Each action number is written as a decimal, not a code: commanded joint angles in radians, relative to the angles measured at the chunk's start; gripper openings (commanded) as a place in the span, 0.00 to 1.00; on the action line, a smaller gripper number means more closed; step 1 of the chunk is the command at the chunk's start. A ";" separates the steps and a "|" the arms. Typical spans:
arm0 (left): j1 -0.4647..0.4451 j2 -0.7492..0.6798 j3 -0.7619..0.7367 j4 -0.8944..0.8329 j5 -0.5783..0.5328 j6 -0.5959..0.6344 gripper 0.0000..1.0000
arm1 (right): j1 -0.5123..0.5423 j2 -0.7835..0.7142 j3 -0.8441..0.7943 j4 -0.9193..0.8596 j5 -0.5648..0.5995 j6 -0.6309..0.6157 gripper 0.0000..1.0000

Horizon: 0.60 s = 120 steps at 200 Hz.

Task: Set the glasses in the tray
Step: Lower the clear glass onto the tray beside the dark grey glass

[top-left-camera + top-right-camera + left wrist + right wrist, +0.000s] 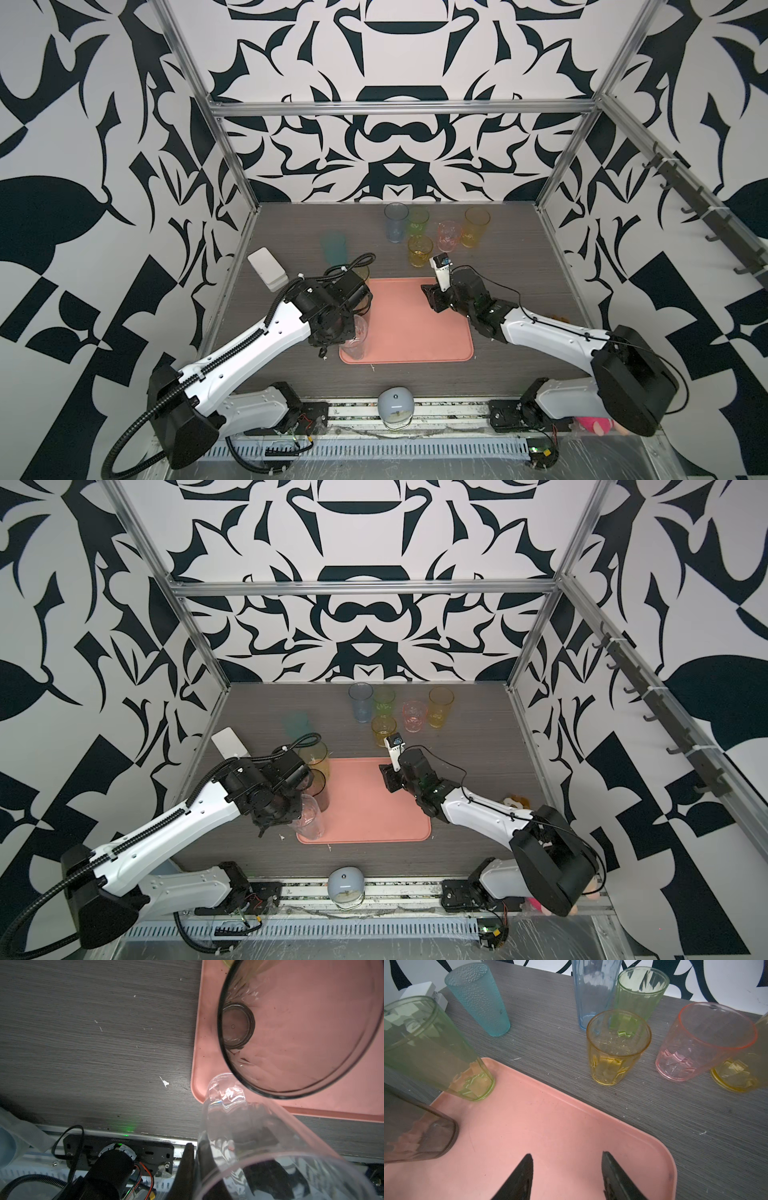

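Observation:
My left gripper (196, 1160) is shut on the rim wall of a clear glass (355, 343), whose base sits at the near left corner of the salmon-pink tray (415, 332). On the tray's left side stand a smoky grey glass (291, 1032) and a tall green-yellow glass (436, 1049). My right gripper (566, 1154) hangs open and empty over the tray's far right part. Behind the tray on the table stand a teal glass (334, 247), a blue glass (395, 222), a green glass (417, 222), a short yellow glass (419, 251), a pink glass (449, 236) and a tall amber glass (476, 226).
A pale lidded box (268, 268) lies at the table's left edge. A blue-grey dome gadget (395, 409) sits on the front rail. Metal frame posts border the table on both sides. A small orange item (515, 801) lies behind the right arm.

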 commanded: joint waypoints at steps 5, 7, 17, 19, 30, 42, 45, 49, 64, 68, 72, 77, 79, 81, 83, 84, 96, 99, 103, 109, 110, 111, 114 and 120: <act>-0.003 0.009 -0.018 -0.002 -0.017 -0.025 0.00 | 0.005 -0.013 0.012 0.024 0.016 -0.013 0.56; -0.004 0.009 -0.019 -0.002 -0.018 -0.025 0.00 | 0.005 -0.014 0.012 0.025 0.016 -0.014 0.56; -0.003 0.013 -0.026 0.004 -0.018 -0.027 0.00 | 0.005 -0.013 0.012 0.024 0.016 -0.014 0.56; -0.003 0.014 -0.026 0.006 -0.017 -0.027 0.00 | 0.005 -0.013 0.012 0.023 0.016 -0.015 0.56; -0.003 0.018 -0.034 0.015 -0.016 -0.028 0.00 | 0.005 -0.014 0.012 0.022 0.017 -0.015 0.56; -0.003 0.022 -0.039 0.021 -0.017 -0.029 0.00 | 0.005 -0.013 0.012 0.020 0.019 -0.015 0.56; -0.003 0.024 -0.041 0.023 -0.017 -0.029 0.00 | 0.005 -0.013 0.013 0.020 0.019 -0.013 0.56; -0.003 0.027 -0.042 0.025 -0.019 -0.030 0.00 | 0.005 -0.014 0.012 0.020 0.019 -0.015 0.56; -0.003 0.033 -0.049 0.030 -0.019 -0.029 0.00 | 0.005 -0.013 0.013 0.019 0.019 -0.015 0.56; -0.003 0.035 -0.050 0.033 -0.020 -0.030 0.00 | 0.005 -0.013 0.014 0.019 0.021 -0.015 0.56; -0.003 0.038 -0.052 0.035 -0.022 -0.029 0.00 | 0.005 -0.013 0.014 0.019 0.020 -0.015 0.56; -0.003 0.040 -0.055 0.037 -0.023 -0.030 0.00 | 0.005 -0.012 0.014 0.018 0.021 -0.015 0.56; -0.003 0.041 -0.055 0.038 -0.021 -0.030 0.00 | 0.005 -0.012 0.015 0.018 0.021 -0.015 0.56; -0.003 0.042 -0.055 0.040 -0.021 -0.030 0.00 | 0.005 -0.013 0.015 0.017 0.022 -0.015 0.56; -0.003 0.043 -0.056 0.041 -0.021 -0.030 0.00 | 0.005 -0.013 0.015 0.017 0.023 -0.015 0.56; -0.003 0.044 -0.056 0.042 -0.020 -0.030 0.00 | 0.005 -0.012 0.014 0.016 0.024 -0.015 0.56; -0.003 0.050 -0.061 0.043 -0.019 -0.030 0.00 | 0.005 -0.013 0.014 0.015 0.029 -0.015 0.56; -0.003 0.051 -0.061 0.044 -0.019 -0.030 0.00 | 0.006 -0.012 0.016 0.014 0.031 -0.015 0.56; -0.003 0.054 -0.062 0.045 -0.020 -0.031 0.00 | 0.005 -0.012 0.016 0.014 0.032 -0.015 0.56; -0.003 0.057 -0.063 0.046 -0.019 -0.029 0.00 | 0.005 -0.012 0.017 0.013 0.034 -0.015 0.56; -0.003 0.057 -0.063 0.047 -0.020 -0.030 0.00 | 0.005 -0.012 0.018 0.013 0.034 -0.015 0.56; -0.003 0.058 -0.064 0.047 -0.019 -0.030 0.00 | 0.005 -0.012 0.016 0.012 0.034 -0.015 0.56; -0.003 0.059 -0.063 0.047 -0.019 -0.030 0.00 | 0.005 -0.012 0.017 0.012 0.034 -0.015 0.56; -0.003 0.061 -0.066 0.051 -0.017 -0.029 0.00 | 0.005 -0.012 0.018 0.013 0.034 -0.015 0.56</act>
